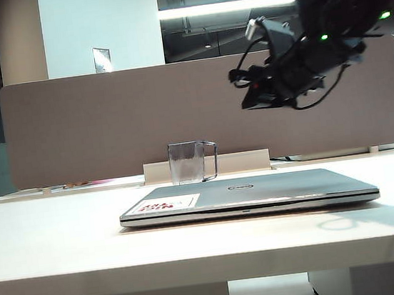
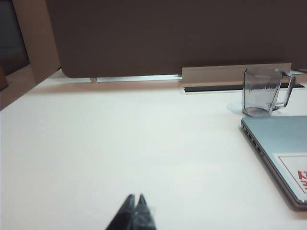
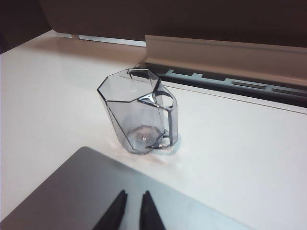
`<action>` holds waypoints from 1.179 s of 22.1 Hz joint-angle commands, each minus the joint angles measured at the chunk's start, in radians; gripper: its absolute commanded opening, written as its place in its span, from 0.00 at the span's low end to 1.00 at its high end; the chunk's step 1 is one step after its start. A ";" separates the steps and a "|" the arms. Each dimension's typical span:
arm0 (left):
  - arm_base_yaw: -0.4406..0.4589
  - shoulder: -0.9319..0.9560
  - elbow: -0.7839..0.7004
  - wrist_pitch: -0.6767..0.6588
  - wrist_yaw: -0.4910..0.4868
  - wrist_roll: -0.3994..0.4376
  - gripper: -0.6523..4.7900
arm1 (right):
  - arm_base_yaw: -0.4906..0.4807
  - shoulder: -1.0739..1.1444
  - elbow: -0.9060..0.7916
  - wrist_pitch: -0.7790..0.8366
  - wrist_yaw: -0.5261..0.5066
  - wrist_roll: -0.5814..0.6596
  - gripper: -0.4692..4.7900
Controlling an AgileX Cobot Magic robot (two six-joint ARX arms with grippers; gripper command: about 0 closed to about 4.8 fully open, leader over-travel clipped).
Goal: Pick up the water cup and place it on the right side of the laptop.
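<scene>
The water cup (image 1: pixel 188 161), clear grey with faceted sides and a thin loop handle, stands upright on the table just behind the laptop (image 1: pixel 260 191). The laptop is closed, silver-grey, with a white sticker near its left front corner. My right gripper (image 1: pixel 246 92) hangs high above the laptop's right half, apart from the cup. In the right wrist view it (image 3: pixel 134 193) is open by a narrow gap over the laptop lid (image 3: pixel 96 191), with the cup (image 3: pixel 139 112) ahead. My left gripper (image 2: pixel 135 196) is shut and empty over bare table, with cup (image 2: pixel 261 91) and laptop (image 2: pixel 283 143) off to one side.
A brown partition panel (image 1: pixel 178 114) closes off the back of the table. A beige cable box (image 1: pixel 242 161) and a dark cable slot (image 3: pixel 230 79) run right behind the cup. Bare white tabletop (image 1: pixel 42 231) lies on both sides of the laptop.
</scene>
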 commanded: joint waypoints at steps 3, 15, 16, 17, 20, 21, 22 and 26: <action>-0.001 0.001 0.003 -0.004 0.002 -0.003 0.11 | 0.015 0.101 0.135 -0.059 -0.001 0.001 0.23; 0.000 0.001 0.003 -0.010 -0.008 0.001 0.11 | 0.035 0.349 0.477 -0.238 0.002 -0.005 0.43; 0.000 0.001 0.003 -0.010 -0.008 0.000 0.11 | 0.035 0.362 0.495 -0.245 0.002 -0.005 0.43; 0.000 0.001 0.003 -0.011 -0.008 0.001 0.11 | 0.035 0.373 0.514 -0.258 0.002 -0.005 0.43; 0.000 0.001 0.003 -0.010 -0.015 0.001 0.11 | 0.035 0.416 0.583 -0.294 0.010 -0.010 0.43; 0.000 0.001 0.003 -0.010 -0.015 0.001 0.11 | 0.035 0.433 0.603 -0.296 0.010 -0.018 0.43; 0.000 0.001 0.003 -0.010 -0.015 0.001 0.11 | 0.035 0.442 0.615 -0.302 0.011 -0.022 0.43; 0.000 0.001 0.003 -0.010 -0.015 0.001 0.11 | 0.035 0.476 0.651 -0.307 0.011 -0.023 0.43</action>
